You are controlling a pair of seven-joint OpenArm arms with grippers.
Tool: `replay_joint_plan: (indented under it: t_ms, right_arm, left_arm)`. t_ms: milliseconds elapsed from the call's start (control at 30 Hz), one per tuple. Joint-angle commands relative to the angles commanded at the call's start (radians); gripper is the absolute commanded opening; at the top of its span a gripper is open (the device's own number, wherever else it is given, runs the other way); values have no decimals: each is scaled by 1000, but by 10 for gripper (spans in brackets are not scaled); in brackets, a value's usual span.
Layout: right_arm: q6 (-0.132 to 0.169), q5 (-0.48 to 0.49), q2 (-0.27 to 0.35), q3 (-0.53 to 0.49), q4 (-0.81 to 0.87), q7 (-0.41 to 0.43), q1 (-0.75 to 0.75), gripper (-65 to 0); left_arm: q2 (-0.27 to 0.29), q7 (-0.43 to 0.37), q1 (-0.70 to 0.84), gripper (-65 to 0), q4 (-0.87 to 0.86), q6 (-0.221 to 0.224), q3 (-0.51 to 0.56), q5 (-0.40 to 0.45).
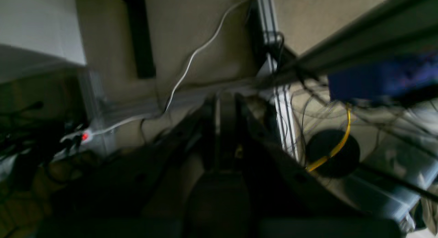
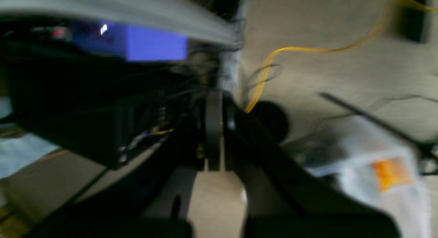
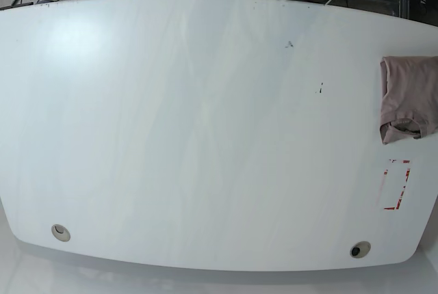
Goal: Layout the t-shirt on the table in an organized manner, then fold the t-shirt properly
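Sitting folded into a neat block, the t-shirt (image 3: 408, 99) is lying at the right edge of the surface (image 3: 205, 137) in the base view, partly running off the frame, ribbed collar turned toward the red tape marks (image 3: 397, 184) just beside it. Neither arm is showing over the surface; both wrist cams are pointing at floor clutter below, well apart from the garment.

Left hand (image 1: 227, 128) is appearing w/ its dark fingers pressed together, nothing between them; a white cable (image 1: 191, 60) and a yellow cable (image 1: 338, 145) are trailing beyond its tips. Right hand (image 2: 215, 128) is likewise looking pressed together and empty, though motion blur is making that a judgement, not a certainty; a blue box (image 2: 150, 44) is sitting off to its side.

Judging from the tidy block, the fold seems done or nearly so, and the arms seem parked. If any touch-up is needed, doing it well means bringing a hand in from above the shirt's near edge, spreading it before contact, and pressing flat rather than dragging, since soft cotton is apt to bunch and undo the fold.

Hard to make out: shirt's outer side is cut off by the frame, so sleeve tuck & overall squareness can't be checked. Wrist views are dim and smeared.
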Motion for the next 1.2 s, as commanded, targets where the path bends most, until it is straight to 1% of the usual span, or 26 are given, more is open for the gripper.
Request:
replay_joint_plan:
  t_ms: [200,333,433,600,733,800,967,1067,1167,1200]
  right_arm:
    - [6,-9,0,-6,-163,0,120,-642]
    - [3,-69,-9,-6,-239,-3,193,-642]
    - [0,-120,-31,-14,-321,0,247,-642]
    - [0,-160,-41,-14,-479,2,361,-642]
    - [-2,-160,-41,-17,-617,2,451,-642]
    - [-2,-161,-41,-18,-660,2,480,-642]
    - [-3,-161,-41,-20,-744,2,540,-642]
    - [-3,-163,-41,-20,-781,2,575,-642]
    - [-5,-163,-41,-20,-827,-2,608,-642]
    - [-12,-163,-40,-20,-850,-2,628,-640]
  left_arm:
    - [0,0,-137,-650,-196,0,12,0]
    - [0,0,-216,-649,-311,0,12,0]
    - [0,0,-281,-649,-404,-2,23,0]
    - [-3,0,-396,-649,-592,-2,61,0]
    - [-11,0,-497,-649,-764,-2,63,0]
    - [-11,0,-526,-649,-818,-2,64,0]
    - [-11,0,-621,-649,-948,-2,104,0]
    - [-11,3,-660,-649,-1030,-2,107,0]
    - [-11,26,-712,-649,-1086,-2,107,0]
    - [-11,37,-740,-649,-1112,-2,107,0]
